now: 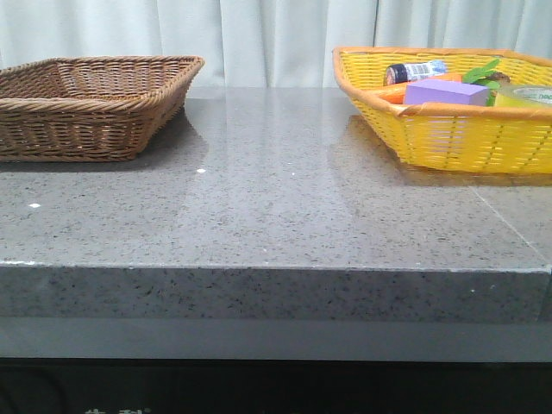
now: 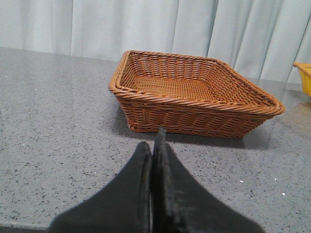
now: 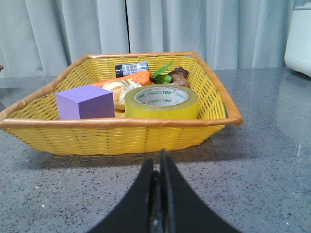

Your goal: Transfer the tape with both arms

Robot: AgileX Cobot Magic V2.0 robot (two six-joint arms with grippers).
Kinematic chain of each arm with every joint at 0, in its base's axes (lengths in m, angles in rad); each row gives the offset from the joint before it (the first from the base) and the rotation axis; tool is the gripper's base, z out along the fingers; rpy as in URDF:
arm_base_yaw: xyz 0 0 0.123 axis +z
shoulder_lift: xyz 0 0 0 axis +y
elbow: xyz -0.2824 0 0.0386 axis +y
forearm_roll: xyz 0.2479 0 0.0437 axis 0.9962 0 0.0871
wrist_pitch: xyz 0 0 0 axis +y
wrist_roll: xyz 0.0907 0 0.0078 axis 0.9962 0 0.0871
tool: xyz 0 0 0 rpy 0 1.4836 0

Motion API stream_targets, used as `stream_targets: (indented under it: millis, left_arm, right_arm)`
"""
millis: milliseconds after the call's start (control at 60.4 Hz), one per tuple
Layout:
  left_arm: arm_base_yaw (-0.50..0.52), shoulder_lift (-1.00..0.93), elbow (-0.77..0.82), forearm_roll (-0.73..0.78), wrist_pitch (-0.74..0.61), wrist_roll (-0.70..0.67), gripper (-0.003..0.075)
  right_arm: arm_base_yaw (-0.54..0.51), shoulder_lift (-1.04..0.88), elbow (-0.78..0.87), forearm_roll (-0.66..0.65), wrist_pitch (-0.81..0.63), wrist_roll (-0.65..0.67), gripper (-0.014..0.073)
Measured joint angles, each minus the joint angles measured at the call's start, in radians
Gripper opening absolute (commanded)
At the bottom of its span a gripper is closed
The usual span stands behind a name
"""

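Start, nothing grasped: both claws closed, empty; tape (image 3: 162,101) in yellow basket (image 3: 121,133), counter's far right corner; right gripper (image 3: 159,170) must open, reach in

Yellow basket (image 3: 121,133) on grey speckled table (image 3: 262,160). Inside basket: tape (image 3: 162,103) flat near front rim, purple block (image 3: 85,103) beside tape, bun, carrot, bottle (image 3: 131,68) behind. Right gripper (image 3: 159,167) fingers pressed together, outside basket's front rim.

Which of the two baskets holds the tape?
The yellow basket, facing the right gripper; the tape lies flat beside the purple block. The brown basket is empty.
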Motion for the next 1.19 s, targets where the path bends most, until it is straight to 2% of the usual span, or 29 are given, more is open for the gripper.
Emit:
stream_targets:
  millis: [712,927,1076,1192]
  left_arm:
    - [0.0,0.0,0.0,0.0,0.0,0.0,-0.002]
    - [0.0,0.0,0.0,0.0,-0.044,0.0,-0.002]
    - [0.0,0.0,-0.009,0.0,-0.038,0.0,-0.002]
    - [0.0,0.0,-0.08,0.0,0.007,0.0,-0.002]
  right_arm:
    - [0.0,0.0,0.0,0.0,0.0,0.0,-0.0069]
    - [0.0,0.0,0.0,0.0,-0.013,0.0,-0.0069]
    - [0.0,0.0,-0.06,0.0,0.026,0.0,-0.0069]
    - [0.0,0.0,-0.156,0.0,0.104,0.0,-0.0069]
